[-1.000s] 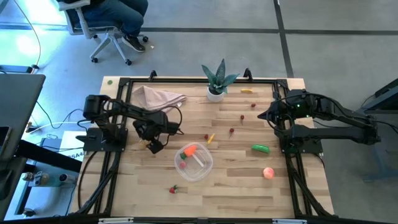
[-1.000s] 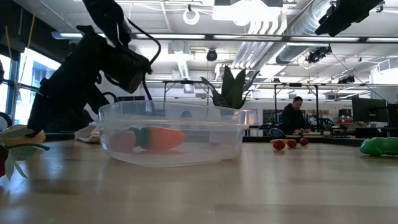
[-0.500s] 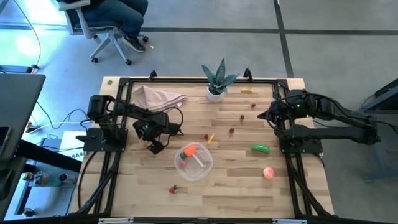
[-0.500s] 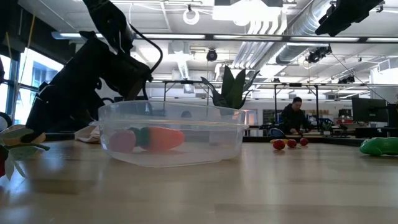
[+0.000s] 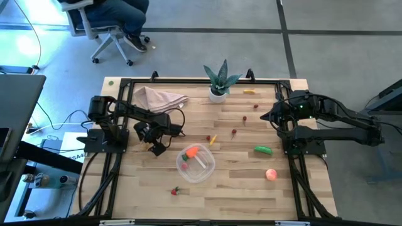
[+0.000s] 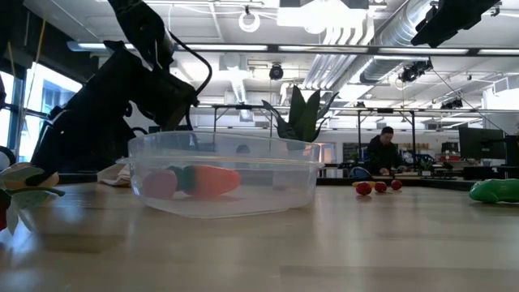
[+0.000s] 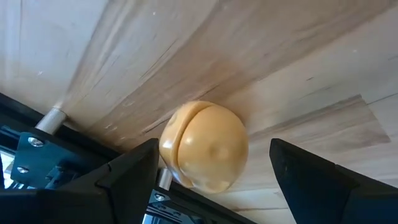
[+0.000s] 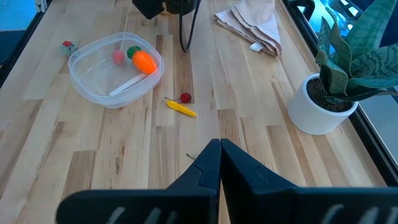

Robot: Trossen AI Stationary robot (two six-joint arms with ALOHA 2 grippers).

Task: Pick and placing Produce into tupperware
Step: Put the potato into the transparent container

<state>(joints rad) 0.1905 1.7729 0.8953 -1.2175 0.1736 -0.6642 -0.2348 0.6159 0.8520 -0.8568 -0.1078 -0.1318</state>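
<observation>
1. The tupperware, near the table's front middle, holds the carrot.
2. My left gripper, fingers spread, straddles a yellow-tan fruit by the left edge.
3. Cucumber and peach wait at the right; my right gripper rests closed.

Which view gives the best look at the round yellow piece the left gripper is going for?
The left wrist view: the yellow piece lies on the wood between the left gripper's open fingers. In the high view it is only a speck under that gripper. The low and right wrist views do not show it clearly.
</observation>
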